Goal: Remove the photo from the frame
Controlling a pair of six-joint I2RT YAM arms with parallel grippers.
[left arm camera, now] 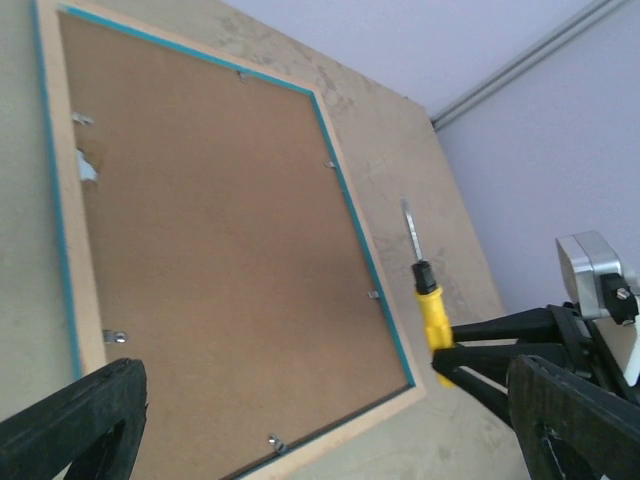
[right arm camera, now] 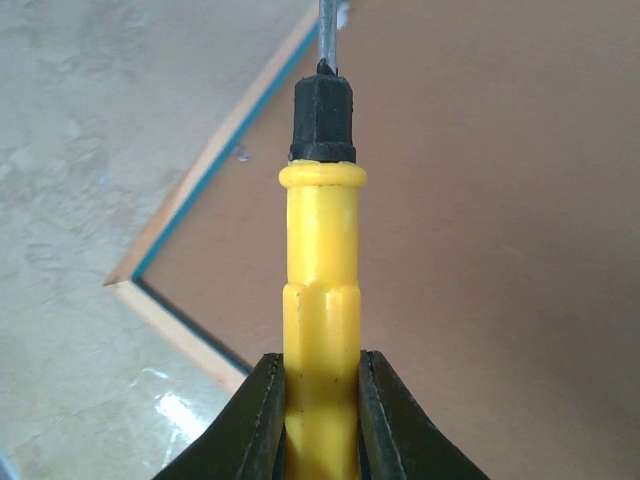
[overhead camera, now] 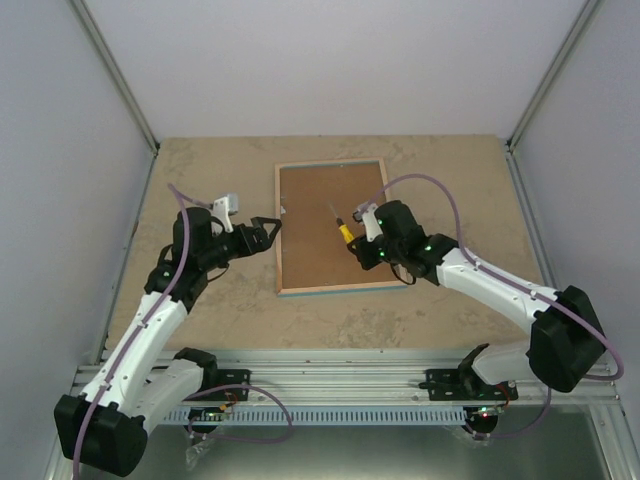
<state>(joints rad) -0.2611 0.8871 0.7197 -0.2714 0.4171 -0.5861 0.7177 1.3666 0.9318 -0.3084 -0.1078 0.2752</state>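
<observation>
**Top external view: frame back-up, tool in hand, tabs not yet turned**

The frame (overhead camera: 331,225) lies face down at the centre of the view, flat on the tabletop (overhead camera: 200,170) with its brown back upward. The photo is not visible. I judge it sits under that backboard, so nothing is out yet.

My right gripper (overhead camera: 352,238) has its jaws narrowed on the yellow handle of a screwdriver (overhead camera: 341,227). The blade points toward the top of the picture, over the middle of the board. I cannot tell whether the tip touches the board. My left gripper (overhead camera: 272,232) hovers just beside the frame's left-of-picture edge, jaws wide and holding nothing.

I read the step in hand as opening the back. The left wrist view shows small metal tabs (left arm camera: 116,336) spaced along the inner rim, lying over the board's edge. The next move calls for passing the screwdriver to my left gripper. I then need to set it against a tab and swing the tab off the board without levering the frame up. The right jaws could press the rim to stop it sliding.

Bare tabletop runs all round the frame, widest at the left and right of the top view. Only a narrower band lies toward the top of the picture. The arms flank the frame, and its lower edge is open between them.
</observation>
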